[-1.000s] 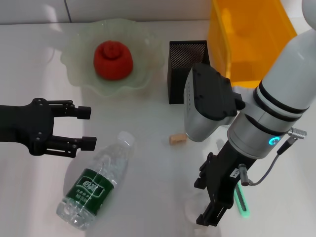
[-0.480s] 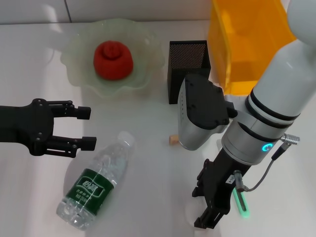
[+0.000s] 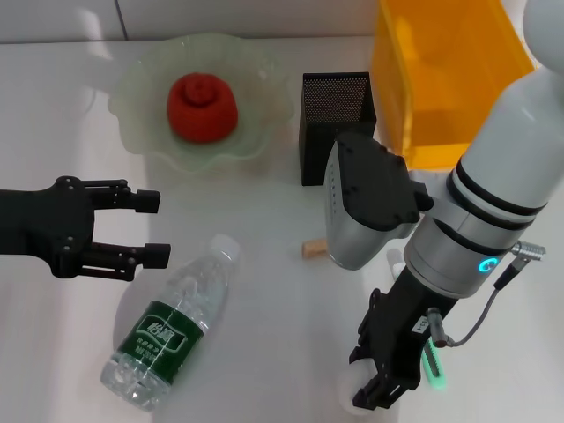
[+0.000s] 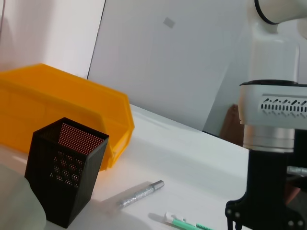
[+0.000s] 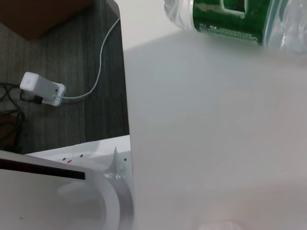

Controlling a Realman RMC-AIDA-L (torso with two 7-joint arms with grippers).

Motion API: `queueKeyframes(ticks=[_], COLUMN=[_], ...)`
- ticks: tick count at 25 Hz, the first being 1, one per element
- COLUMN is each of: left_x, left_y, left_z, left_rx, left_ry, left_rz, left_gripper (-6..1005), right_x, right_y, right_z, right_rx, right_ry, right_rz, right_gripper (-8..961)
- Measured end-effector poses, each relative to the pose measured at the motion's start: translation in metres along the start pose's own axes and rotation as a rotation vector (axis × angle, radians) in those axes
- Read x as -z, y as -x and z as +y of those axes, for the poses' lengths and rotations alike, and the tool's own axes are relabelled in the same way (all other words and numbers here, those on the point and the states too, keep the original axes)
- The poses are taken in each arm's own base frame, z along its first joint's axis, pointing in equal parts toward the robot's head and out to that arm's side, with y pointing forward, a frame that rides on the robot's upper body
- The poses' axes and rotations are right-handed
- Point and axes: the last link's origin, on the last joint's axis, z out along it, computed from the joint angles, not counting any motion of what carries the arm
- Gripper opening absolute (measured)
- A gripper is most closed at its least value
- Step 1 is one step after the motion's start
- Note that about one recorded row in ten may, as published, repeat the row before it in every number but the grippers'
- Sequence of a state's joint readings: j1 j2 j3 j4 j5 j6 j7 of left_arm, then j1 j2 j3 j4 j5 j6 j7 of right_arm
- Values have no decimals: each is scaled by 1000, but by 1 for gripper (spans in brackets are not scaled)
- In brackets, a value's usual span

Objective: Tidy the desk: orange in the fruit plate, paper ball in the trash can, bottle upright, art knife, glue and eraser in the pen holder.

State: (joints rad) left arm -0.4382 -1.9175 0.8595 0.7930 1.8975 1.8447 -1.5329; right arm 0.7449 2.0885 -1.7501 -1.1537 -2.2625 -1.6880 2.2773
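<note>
Right claw [image 3: 374,388] low over tabletop [image 3: 264,335] beside green art knife [image 3: 431,363], grip impossible to tell. Left claw [image 3: 150,227] spread wide, empty, near fallen bottle [image 3: 172,322].

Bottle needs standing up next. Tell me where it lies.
In the head view the bottle lies on its side on the desk's near left, just below the open left gripper, cap pointing toward the pen holder.

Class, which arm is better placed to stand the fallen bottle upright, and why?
Probably the left. Its open pincer hovers just beside the cap end of the lying bottle, while the right pincer is low at the table's near edge, beside the green art knife.
</note>
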Motion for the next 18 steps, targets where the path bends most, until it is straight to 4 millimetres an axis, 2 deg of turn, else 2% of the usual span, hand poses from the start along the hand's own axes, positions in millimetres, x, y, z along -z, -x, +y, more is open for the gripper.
queueKeyframes(ticks=[4, 5, 6, 9, 14, 15, 16, 18], left_x=[1, 1, 2, 2, 4, 4, 4, 4], left_y=[0, 0, 0, -1, -1, -2, -2, -3], left_z=[0, 0, 0, 0, 0, 0, 0, 0], left_rx=[1, 1, 1, 1, 0, 1, 1, 1], left_ry=[-5, -5, -5, -6, -8, -8, -8, -7], left_rz=[5, 5, 8, 12, 19, 19, 20, 20], left_gripper=[797, 796, 796, 794, 791, 791, 790, 789], right_x=[15, 32, 32, 64, 128, 150, 150, 168], right_y=[-3, -7, -7, -19, -53, -74, -74, -96], right_z=[2, 3, 3, 5, 2, -2, -2, -11], right_rx=[-16, -30, -30, -62, -170, -252, -252, -347], right_ry=[1, -12, -12, -70, -280, -407, -407, -546], right_rz=[-43, -98, -98, -202, -404, -468, -468, -507], right_gripper=[470, 470, 470, 469, 469, 468, 468, 468])
